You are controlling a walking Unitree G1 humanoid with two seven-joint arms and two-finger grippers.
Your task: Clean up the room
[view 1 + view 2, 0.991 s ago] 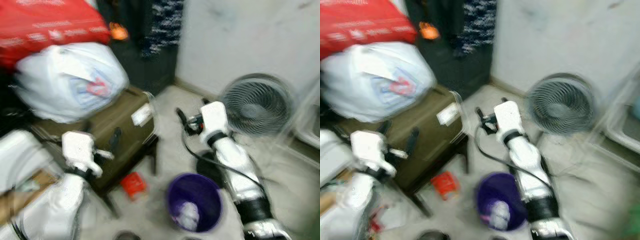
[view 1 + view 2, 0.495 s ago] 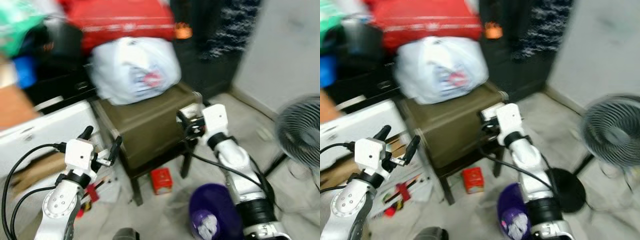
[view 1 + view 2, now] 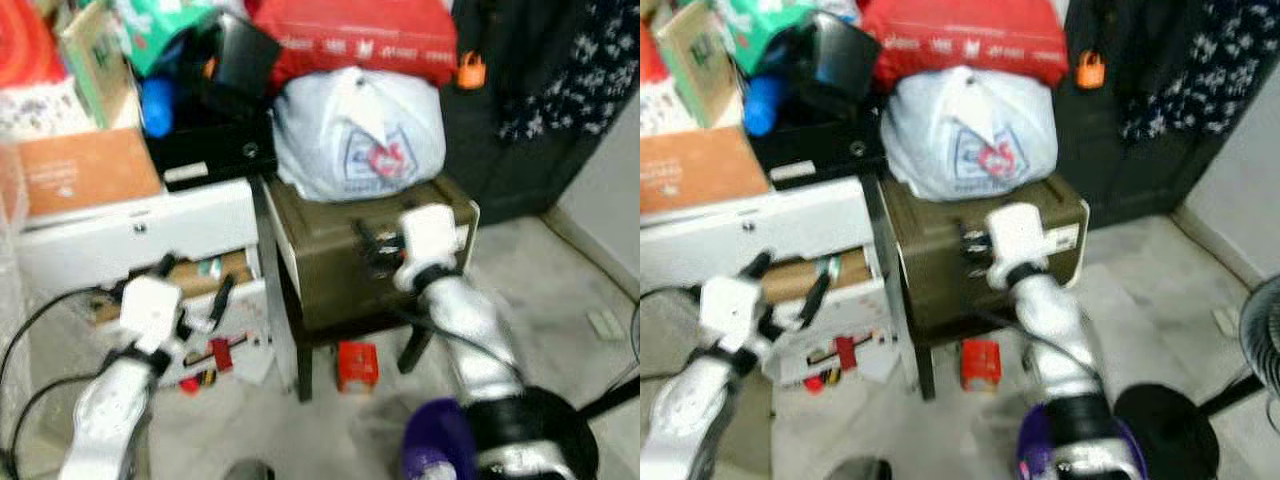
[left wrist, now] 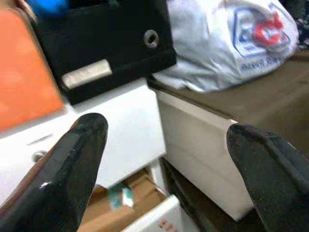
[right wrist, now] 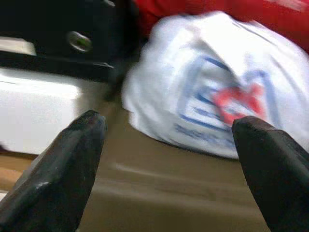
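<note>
Left eye view, clutter: bags are sitting piled on the brown desk (image 3: 340,260); nothing looks tidied yet.
Floor: red box (image 3: 357,366) is lying under the desk, waiting.
Hands: left hand (image 3: 195,290) and right hand (image 5: 169,159) are hovering wide, empty.

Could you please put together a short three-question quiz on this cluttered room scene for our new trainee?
1. True or false: the white plastic bag sits on the olive-brown cabinet.
2. What lies on the floor under that cabinet? A) small red box B) blue bottle C) green cup
3. Fill in: both the left gripper and the right gripper have their fingers ____.

Key: 1 true; 2 A, the small red box; 3 open.
</note>
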